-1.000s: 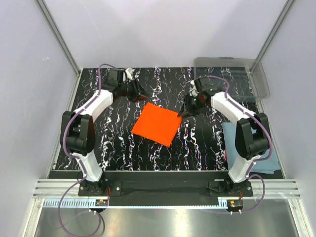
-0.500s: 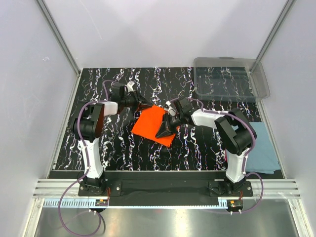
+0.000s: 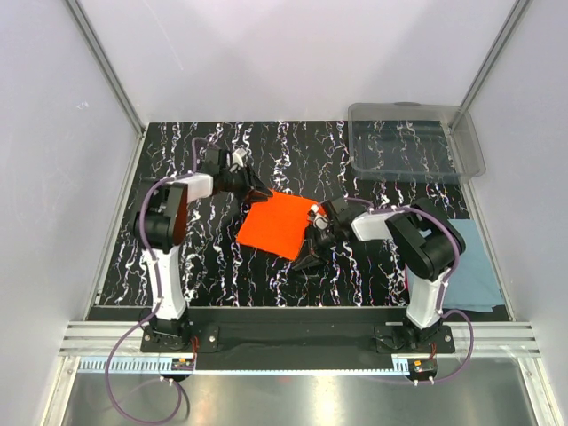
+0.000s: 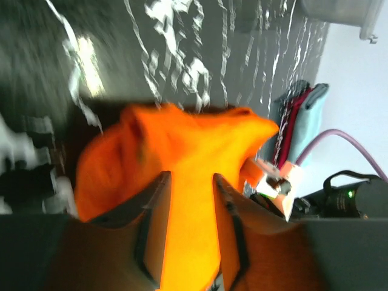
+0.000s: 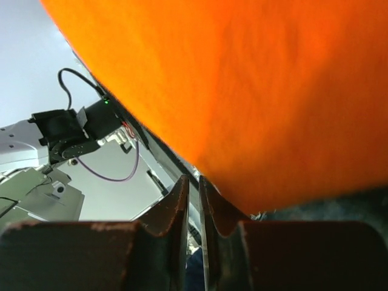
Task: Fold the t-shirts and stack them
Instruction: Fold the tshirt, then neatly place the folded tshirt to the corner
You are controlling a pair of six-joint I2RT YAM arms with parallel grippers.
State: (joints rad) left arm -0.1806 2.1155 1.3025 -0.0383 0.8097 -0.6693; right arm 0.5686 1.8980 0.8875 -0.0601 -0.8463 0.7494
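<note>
Both left pincer (image 3: pixel 258 191) and right pincer (image 3: pixel 311 256) at plain orange t-shirt (image 3: pixel 280 224) corners.

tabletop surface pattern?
White marble-like veins on the black tabletop; top external view shows it best.

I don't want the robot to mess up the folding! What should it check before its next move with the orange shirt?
1. Orange t-shirt folded small: ok in the top view.
2. Left gripper on the shirt: ok, orange cloth lies between its fingers. Firm grip: cannot tell.
3. Right gripper holding the shirt's edge: cannot tell. Its jaws stand almost together right at that edge.
4. Arms apart from each other: ok, one at each side of the shirt.
5. Blue-grey t-shirt out of the way: ok, it lies at the right by the right arm's base.
</note>
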